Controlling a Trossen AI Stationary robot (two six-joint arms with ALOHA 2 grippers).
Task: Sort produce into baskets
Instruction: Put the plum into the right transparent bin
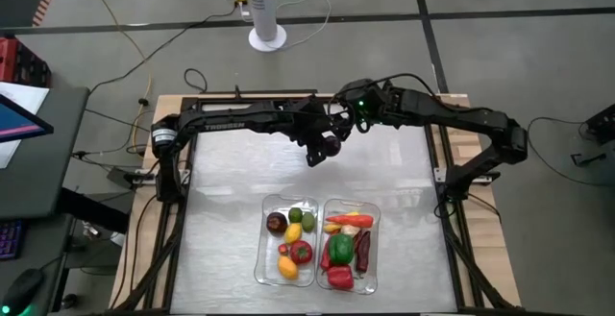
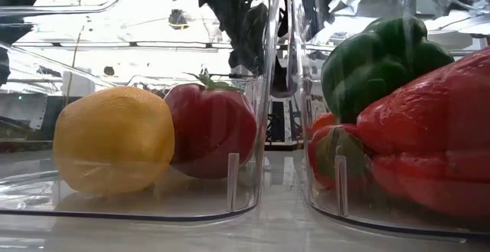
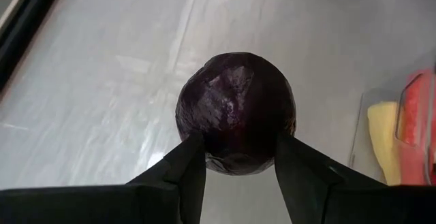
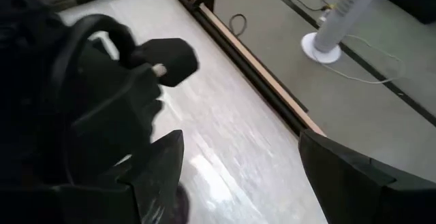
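A white pedestal fan [image 1: 266, 7] stands on the grey floor (cables [image 1: 125, 37] trailing nearby) beyond the table [image 1: 231, 177].

two dark jointed arms; white lettering on left arm [image 1: 240, 119]; green light on right arm [image 1: 360, 105]

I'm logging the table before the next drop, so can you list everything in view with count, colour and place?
Purple round piece: one, dark purple, held above the bare table behind the tubs.
Left tub: one, clear, table front; holds a dark round piece, two green ones, a tomato, a lemon and other small yellow and red pieces.
Right tub: one, clear, touching or nearly touching the left tub; holds a green pepper, a red pepper, a dark purple long piece, and orange, red and pale pieces at the back.
Fan base: one, white, floor behind the table.
Left gripper: shut on the purple round piece.
Right gripper: open, empty, close beside the left arm.
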